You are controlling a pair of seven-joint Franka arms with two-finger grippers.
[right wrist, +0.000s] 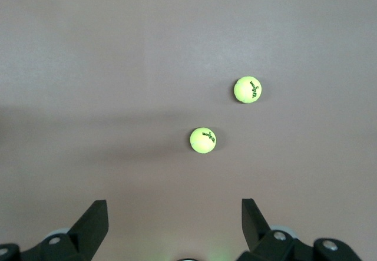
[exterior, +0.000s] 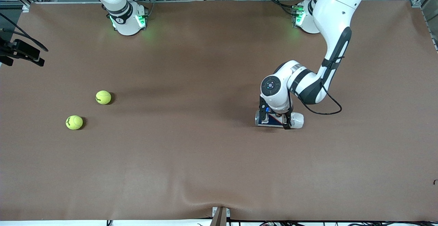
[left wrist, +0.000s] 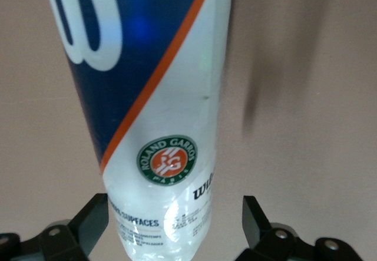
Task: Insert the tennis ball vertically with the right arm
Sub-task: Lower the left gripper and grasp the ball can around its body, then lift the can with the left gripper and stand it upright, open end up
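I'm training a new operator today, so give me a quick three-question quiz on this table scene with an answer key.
1. True or false: the tennis ball can stands upright on the table.
2. How many tennis balls lie on the table: A one, B two, C three?
3. Fill in: the open left gripper straddles the ____.

Key
1. False. The can lies on its side, with the left gripper's fingers on either side of it, not touching.
2. B. One tennis ball and a nearer tennis ball lie toward the right arm's end.
3. Can. The right gripper hangs open above the balls, holding nothing.
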